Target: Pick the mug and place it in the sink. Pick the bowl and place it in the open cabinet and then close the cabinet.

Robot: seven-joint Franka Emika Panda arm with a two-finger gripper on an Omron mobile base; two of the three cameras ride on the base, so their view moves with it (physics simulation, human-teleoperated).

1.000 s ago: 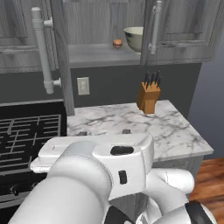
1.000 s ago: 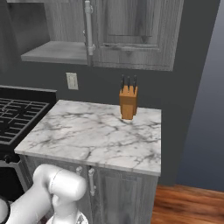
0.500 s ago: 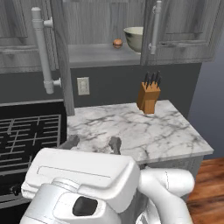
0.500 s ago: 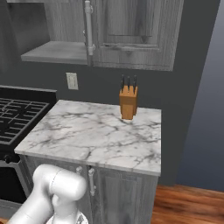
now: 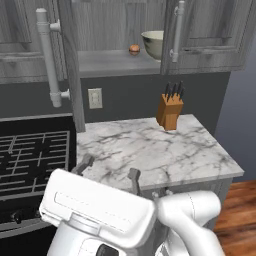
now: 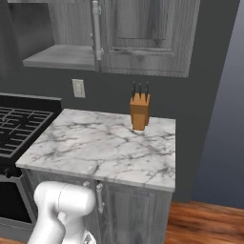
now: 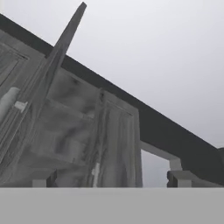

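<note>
While the bowl point(image 5: 154, 44) already sits upright on the cabinet point(image 5: 120, 62) shelf, mouth up, just beside a small orange thing point(image 5: 134, 49), what's left looks like the door point(image 5: 70, 75): stiff panel swung out toward us, edge-on, long axis vertical. Its bar handle point(image 5: 48, 57) runs vertical too; smooth and probably slippery, so I'd push the panel face. Gripper point(image 5: 111, 169) low at the counter point(image 5: 155, 150) edge, pointing up, fingers spread wide, empty.
</note>
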